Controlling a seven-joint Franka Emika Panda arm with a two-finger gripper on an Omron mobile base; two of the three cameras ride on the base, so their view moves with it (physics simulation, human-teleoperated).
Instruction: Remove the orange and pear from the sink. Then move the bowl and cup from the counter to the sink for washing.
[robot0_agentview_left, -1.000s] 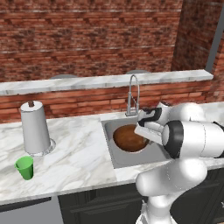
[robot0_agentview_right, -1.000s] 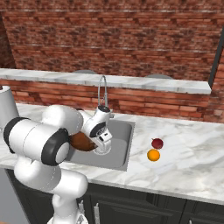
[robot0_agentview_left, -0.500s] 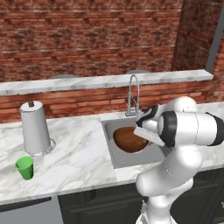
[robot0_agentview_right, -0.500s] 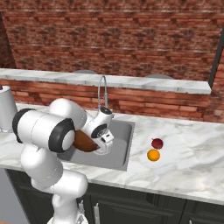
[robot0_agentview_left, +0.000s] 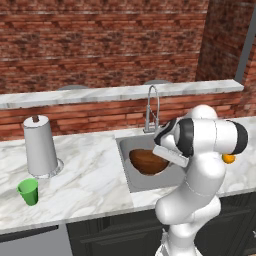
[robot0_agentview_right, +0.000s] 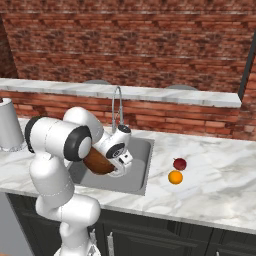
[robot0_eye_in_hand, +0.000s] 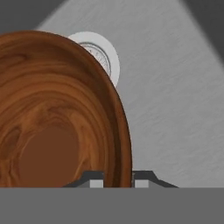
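The bowl (robot0_eye_in_hand: 57, 118), judged rigid, smooth and fairly light, is gripped at its thin rim by the closed tool (robot0_eye_in_hand: 117, 180) over the sink (robot0_eye_in_hand: 175, 109), the rim being judged the soundest hold.

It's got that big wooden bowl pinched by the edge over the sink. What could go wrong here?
The jaws pinch only the thin rim of the dark brown wooden bowl, so it might slip and drop into the grey metal sink. Released here, it could cover the white-rimmed drain. The small green cup waits on the white marble counter.

Red brick wall (robot0_agentview_left: 100, 45), marble ledge (robot0_agentview_left: 120, 92), dark cabinets (robot0_agentview_right: 165, 235)
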